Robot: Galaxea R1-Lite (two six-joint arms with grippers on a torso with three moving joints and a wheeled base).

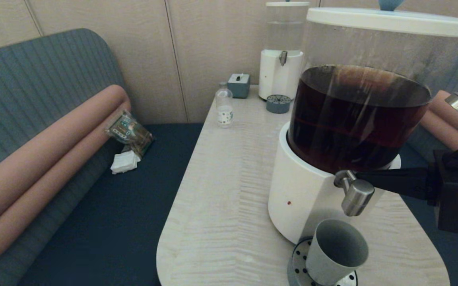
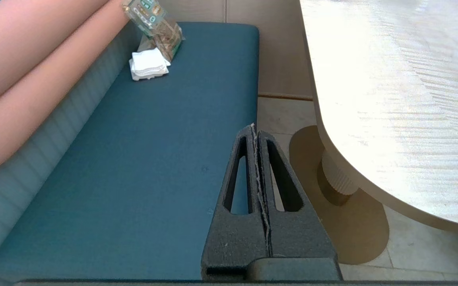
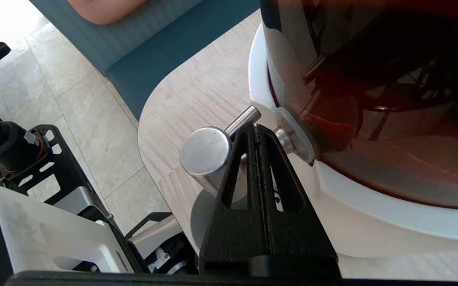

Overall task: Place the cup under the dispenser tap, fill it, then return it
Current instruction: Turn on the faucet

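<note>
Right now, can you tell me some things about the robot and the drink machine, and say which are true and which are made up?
1. The cup stands on the drip tray below the dispenser tap. True.
2. The right gripper is wide open, far from the tap. False: its fingers are pressed together, their tips at the tap's stem.
3. The big dispenser holds dark brown liquid. True.
4. The left gripper holds the small clear bottle. False: it is shut on nothing, over the blue bench; the bottle stands on the table.
5. Liquid is pouring into the cup. False: no stream shows.
</note>
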